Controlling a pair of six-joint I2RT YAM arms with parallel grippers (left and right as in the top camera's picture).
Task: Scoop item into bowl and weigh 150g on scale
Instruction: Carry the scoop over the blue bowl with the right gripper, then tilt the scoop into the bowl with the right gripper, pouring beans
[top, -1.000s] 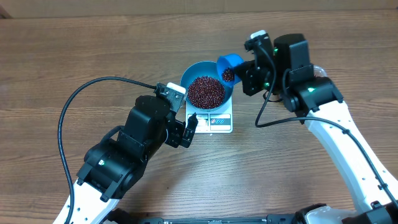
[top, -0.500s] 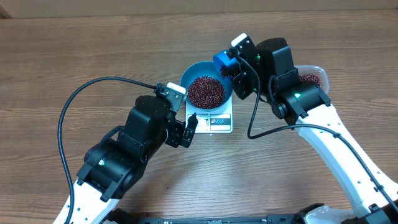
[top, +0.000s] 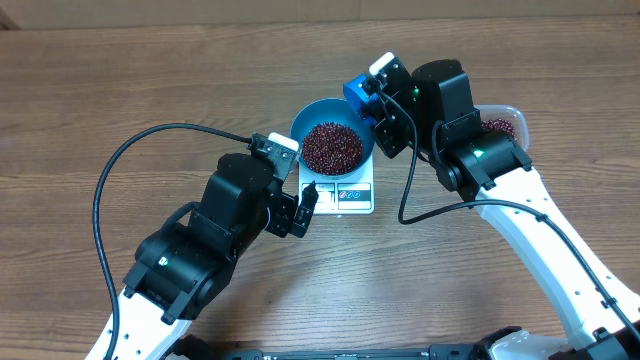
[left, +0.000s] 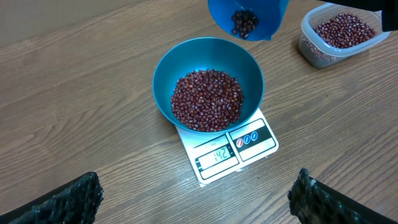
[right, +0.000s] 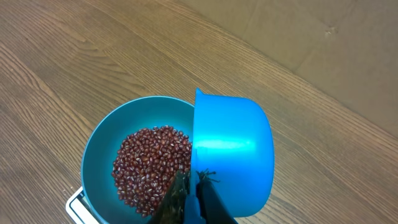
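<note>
1. At the middle of the bench (top: 150, 80) you have the scale (top: 352, 197) lying flat. The bowl (top: 299, 127) sits on its platform and covers most of it, so only the front strip shows.
2. The beans (top: 332, 148) form a loose heap in the bottom of the bowl, with the teal wall showing all round them.
3. Your right hand (right: 191, 186) is clenched on the handle end of a small blue scoop (right: 231, 149). It holds the scoop up above the bowl's far-right rim, clear of the bowl.
4. From the left wrist view the scoop's mouth is tipped toward the bowl, and a small cluster of beans lies inside it.
5. Your left hand (left: 198, 198) is fully released and grasps nothing. It hangs over the bench on the near side of the scale, with one finger at each bottom corner of its own view.
6. On the strip, the display (left: 216, 155) appears to read 142, with the round buttons (left: 247, 139) just beside it.
7. A clear tub (left: 311, 55) stands on the bench to the right of the bowl, apart from it, with more beans inside.
8. A black cable (top: 130, 160) loops over the bench beside your left arm.
</note>
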